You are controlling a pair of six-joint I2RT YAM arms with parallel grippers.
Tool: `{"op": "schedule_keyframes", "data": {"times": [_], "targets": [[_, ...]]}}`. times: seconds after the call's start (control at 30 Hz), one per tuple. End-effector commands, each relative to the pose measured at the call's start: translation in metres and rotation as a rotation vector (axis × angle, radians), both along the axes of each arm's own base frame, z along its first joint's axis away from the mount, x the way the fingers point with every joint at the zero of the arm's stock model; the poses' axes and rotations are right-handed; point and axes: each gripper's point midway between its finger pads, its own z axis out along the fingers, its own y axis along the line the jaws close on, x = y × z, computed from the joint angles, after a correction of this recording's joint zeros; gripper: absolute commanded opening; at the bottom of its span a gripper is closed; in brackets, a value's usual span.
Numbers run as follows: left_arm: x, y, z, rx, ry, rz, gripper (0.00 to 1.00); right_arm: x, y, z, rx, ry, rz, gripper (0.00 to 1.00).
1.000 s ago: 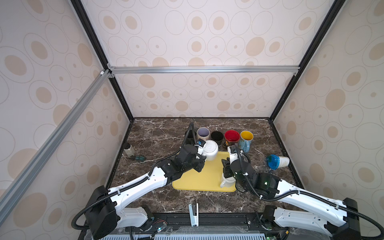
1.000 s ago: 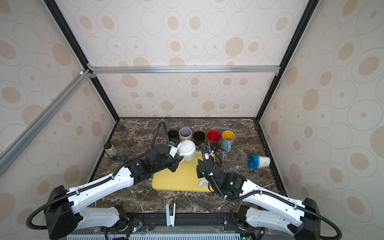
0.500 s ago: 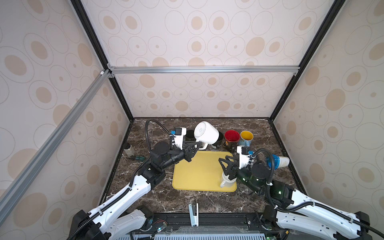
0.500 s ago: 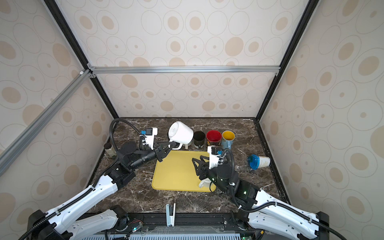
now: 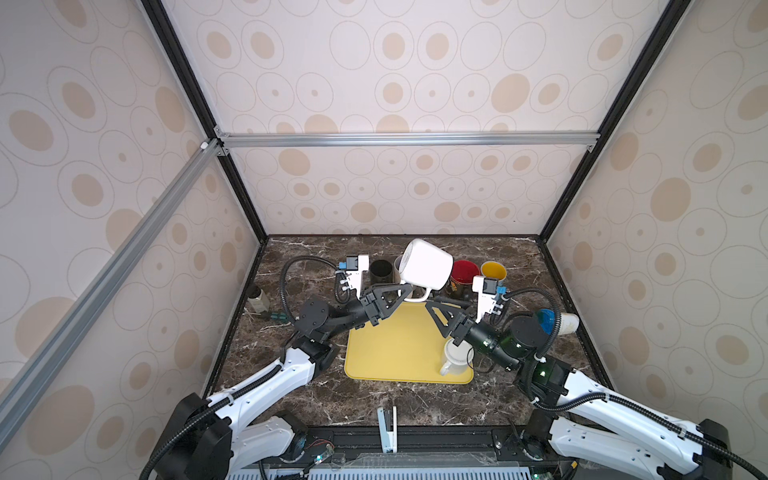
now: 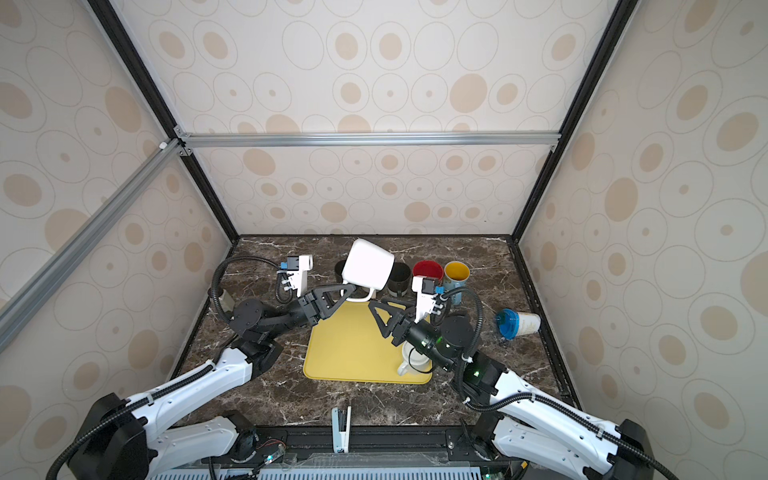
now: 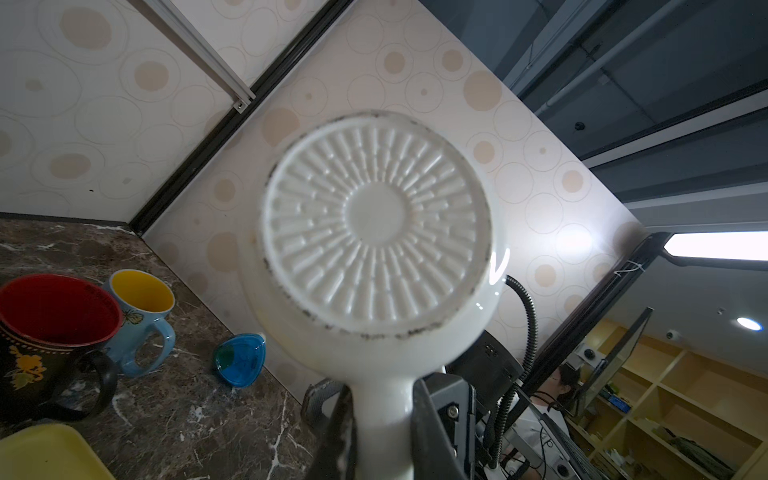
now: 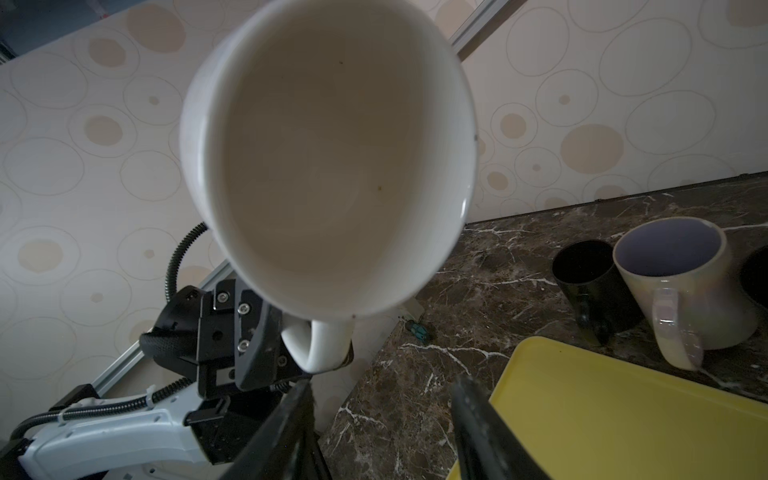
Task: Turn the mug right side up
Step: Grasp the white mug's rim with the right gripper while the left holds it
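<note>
The white mug (image 5: 426, 264) (image 6: 368, 264) hangs in the air over the back edge of the yellow tray (image 5: 395, 349) (image 6: 349, 349). It is tilted, with its ribbed base (image 7: 376, 232) up toward the back left and its empty mouth (image 8: 328, 158) facing down to the right. My left gripper (image 5: 405, 286) (image 6: 347, 286) (image 7: 382, 415) is shut on the mug's handle (image 8: 320, 345). My right gripper (image 5: 446, 305) (image 6: 388, 307) (image 8: 382, 395) stands open and empty just right of the mug and below it, pointing at its mouth.
A small cream mug (image 5: 455, 359) stands upright on the tray's front right corner, under my right arm. Black (image 5: 382, 270), red (image 5: 464, 270) and yellow-lined (image 5: 493, 272) mugs line the back. A blue-lidded cup (image 5: 557, 322) lies at the right and a small bottle (image 5: 257, 297) at the left.
My left gripper has lifted the white mug off the tray's back edge and tipped it. My right gripper has opened, left the small cream mug and turned toward the raised mug.
</note>
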Motion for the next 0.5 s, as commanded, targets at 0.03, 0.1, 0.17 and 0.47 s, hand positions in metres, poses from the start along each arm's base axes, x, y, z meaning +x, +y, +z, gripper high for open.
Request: {"op": "schedule_keyframes", "data": {"times": [0.03, 0.1, 0.17, 0.47], "targets": [[-0.030, 0.022, 0.050, -0.219, -0.132, -0.086, 0.00, -0.014, 0.008, 0.027, 0.108, -0.030, 0.114, 0.55], [-0.029, 0.021, 0.048, -0.227, -0.123, -0.094, 0.00, -0.014, 0.012, 0.027, 0.106, -0.029, 0.129, 0.55], [-0.028, 0.020, 0.046, -0.224, -0.114, -0.096, 0.00, -0.013, 0.014, 0.025, 0.107, -0.027, 0.133, 0.55], [-0.029, 0.020, 0.043, -0.210, -0.106, -0.091, 0.00, -0.003, 0.016, 0.031, 0.153, -0.028, 0.141, 0.50]]}}
